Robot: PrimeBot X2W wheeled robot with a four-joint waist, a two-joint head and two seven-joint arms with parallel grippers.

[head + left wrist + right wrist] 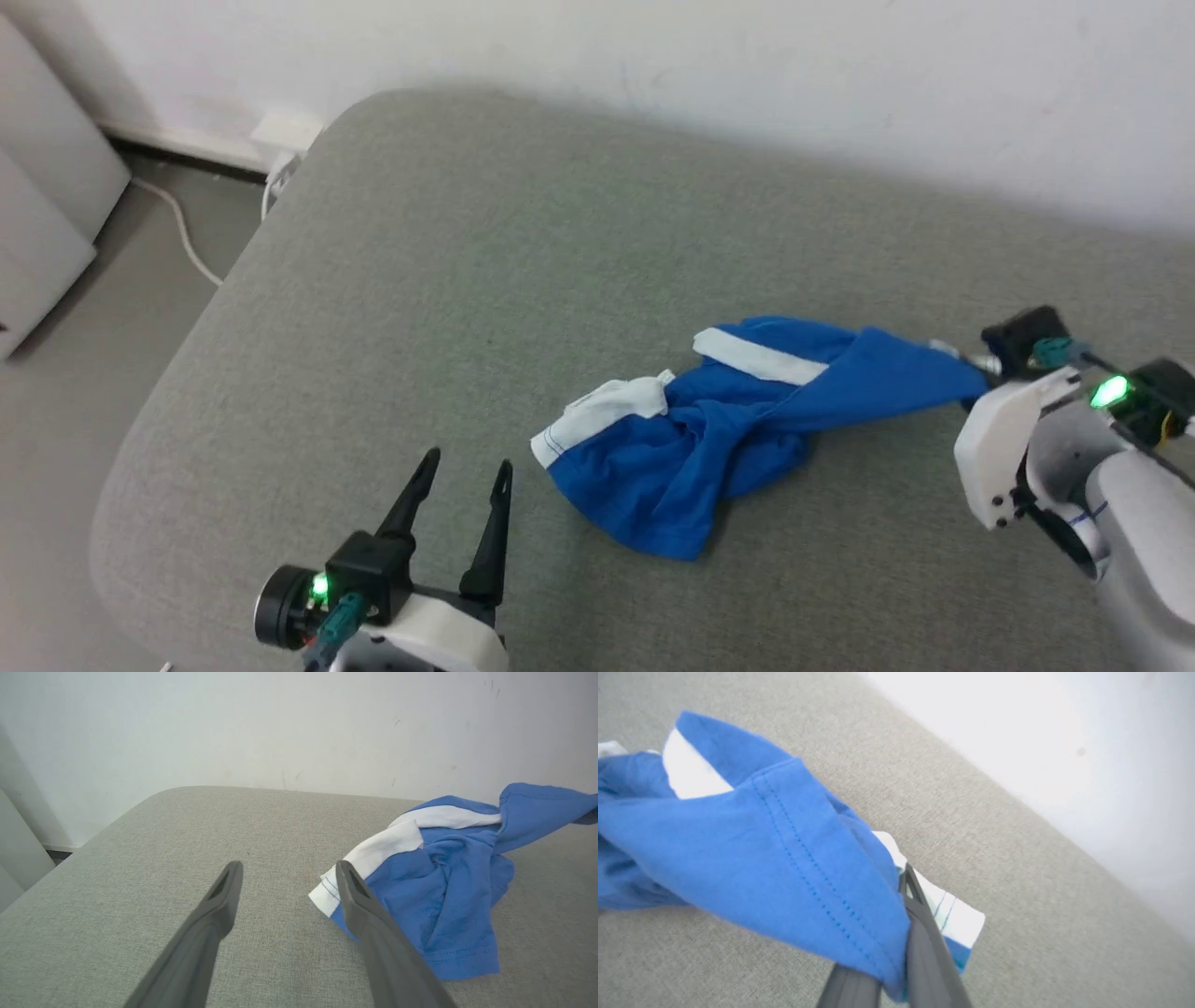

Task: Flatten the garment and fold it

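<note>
Flattening step: clamping hem corner of garment (pixel 709 439), bunched right of middle on grey cushion (pixel 467 233), with closed right fingers (pixel 924 947). Left fingers (pixel 490 532) spread, empty, nearer grey cushion's front edge. Next, likely: seize opposite end, stretch flat.

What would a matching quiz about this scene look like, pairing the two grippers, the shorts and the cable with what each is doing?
Column one:
1 left gripper
2 right gripper
3 blue shorts
4 white cable

Column two:
A lies on the floor
B shut on a corner of the cloth
C open, holding nothing
D bunched and twisted on the grey cushion

Pairs: 1-C, 2-B, 3-D, 4-A.
</note>
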